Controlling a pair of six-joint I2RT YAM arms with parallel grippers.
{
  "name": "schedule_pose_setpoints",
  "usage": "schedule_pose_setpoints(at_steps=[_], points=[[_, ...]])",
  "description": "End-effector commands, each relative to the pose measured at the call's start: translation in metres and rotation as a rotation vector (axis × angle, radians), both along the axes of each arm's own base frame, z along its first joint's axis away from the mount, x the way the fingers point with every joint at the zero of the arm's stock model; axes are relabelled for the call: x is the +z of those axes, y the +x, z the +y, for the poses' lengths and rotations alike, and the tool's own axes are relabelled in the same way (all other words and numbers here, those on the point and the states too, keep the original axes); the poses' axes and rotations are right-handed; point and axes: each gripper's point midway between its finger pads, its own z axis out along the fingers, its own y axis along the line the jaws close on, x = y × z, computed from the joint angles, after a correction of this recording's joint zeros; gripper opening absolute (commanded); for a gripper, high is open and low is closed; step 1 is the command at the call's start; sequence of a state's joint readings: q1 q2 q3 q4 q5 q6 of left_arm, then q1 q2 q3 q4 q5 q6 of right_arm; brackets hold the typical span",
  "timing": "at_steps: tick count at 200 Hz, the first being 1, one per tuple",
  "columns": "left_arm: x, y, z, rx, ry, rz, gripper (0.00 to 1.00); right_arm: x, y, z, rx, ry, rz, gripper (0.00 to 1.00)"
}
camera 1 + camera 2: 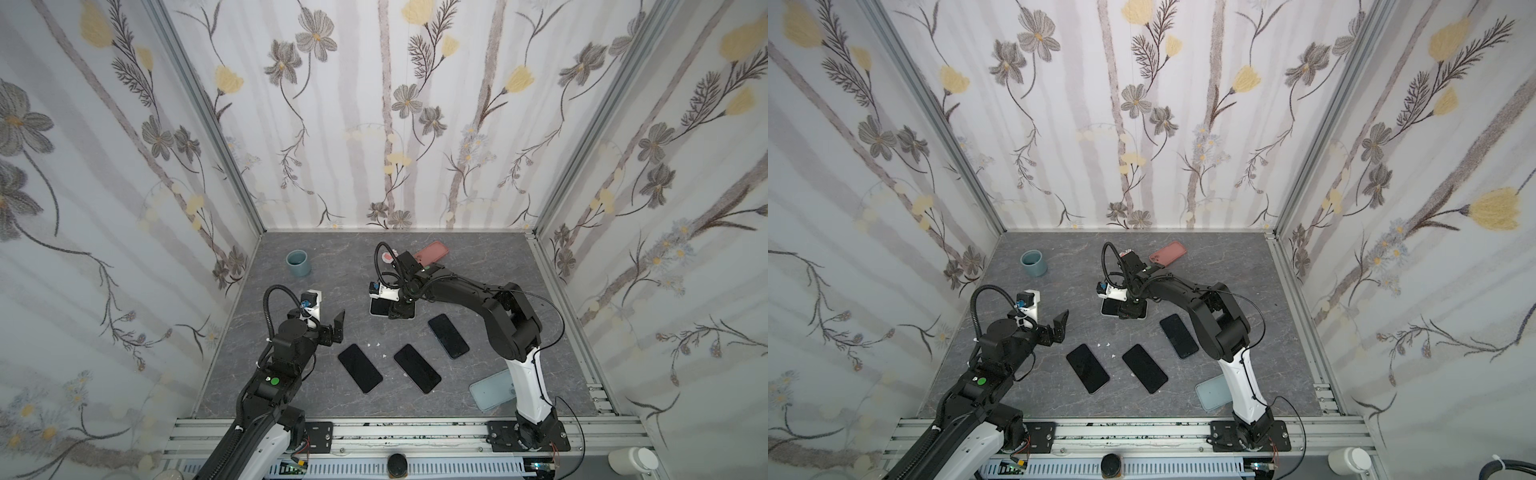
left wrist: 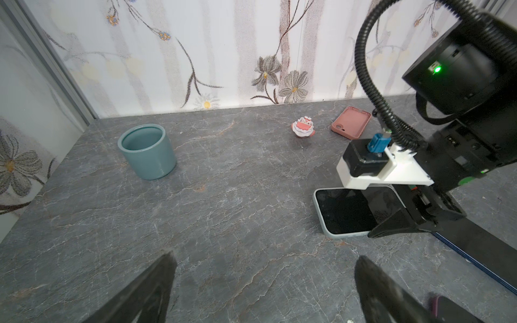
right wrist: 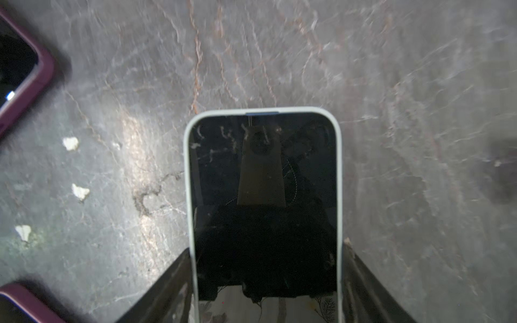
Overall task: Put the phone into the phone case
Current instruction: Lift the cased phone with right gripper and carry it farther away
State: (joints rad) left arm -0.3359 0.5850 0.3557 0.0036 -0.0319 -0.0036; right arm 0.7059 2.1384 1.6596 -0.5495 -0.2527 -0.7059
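A phone (image 3: 263, 167) with a black screen and a pale rim lies flat near the table's middle, also seen as the phone (image 1: 377, 308) (image 2: 344, 212) under the right arm. My right gripper (image 3: 265, 249) (image 1: 395, 311) (image 1: 1129, 311) is shut on it, a finger pressed against each long edge. A pink phone case (image 1: 432, 252) (image 2: 351, 123) lies at the back. A pale blue phone case (image 1: 492, 390) lies front right, partly behind the right arm. My left gripper (image 1: 337, 324) (image 2: 265, 256) hovers open and empty, left of the phone.
Three other dark phones (image 1: 360, 368) (image 1: 417, 368) (image 1: 448, 336) lie in a row in front of the held one. A teal cup (image 1: 298, 263) stands back left and a small pink toy (image 2: 303, 127) sits near the pink case. White crumbs (image 3: 70, 143) dot the table.
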Motion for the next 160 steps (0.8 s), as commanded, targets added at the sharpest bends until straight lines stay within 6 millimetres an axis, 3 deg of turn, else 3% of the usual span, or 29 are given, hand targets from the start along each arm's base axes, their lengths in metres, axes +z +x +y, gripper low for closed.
schedule_pose_setpoints(at_steps=[1,33,65,92,111,160], points=[[0.009,0.002,0.000,0.002,-0.007,-0.033,1.00,0.027,0.013,0.010,-0.052,0.096,-0.044,0.63],[0.010,0.003,-0.002,-0.002,-0.012,-0.029,1.00,0.061,0.034,0.001,-0.167,0.186,-0.070,0.62],[0.014,0.008,-0.012,-0.044,-0.033,-0.010,1.00,0.096,0.063,-0.036,-0.354,0.278,-0.096,0.61],[0.018,0.016,-0.024,-0.089,-0.043,0.012,1.00,0.117,0.089,-0.092,-0.548,0.341,-0.098,0.60],[0.021,0.023,-0.033,-0.113,-0.048,0.019,0.99,0.123,0.107,-0.144,-0.704,0.362,-0.097,0.59],[0.028,0.046,-0.061,-0.172,-0.064,0.045,0.97,0.090,0.143,-0.294,-1.132,0.346,-0.058,0.59]])
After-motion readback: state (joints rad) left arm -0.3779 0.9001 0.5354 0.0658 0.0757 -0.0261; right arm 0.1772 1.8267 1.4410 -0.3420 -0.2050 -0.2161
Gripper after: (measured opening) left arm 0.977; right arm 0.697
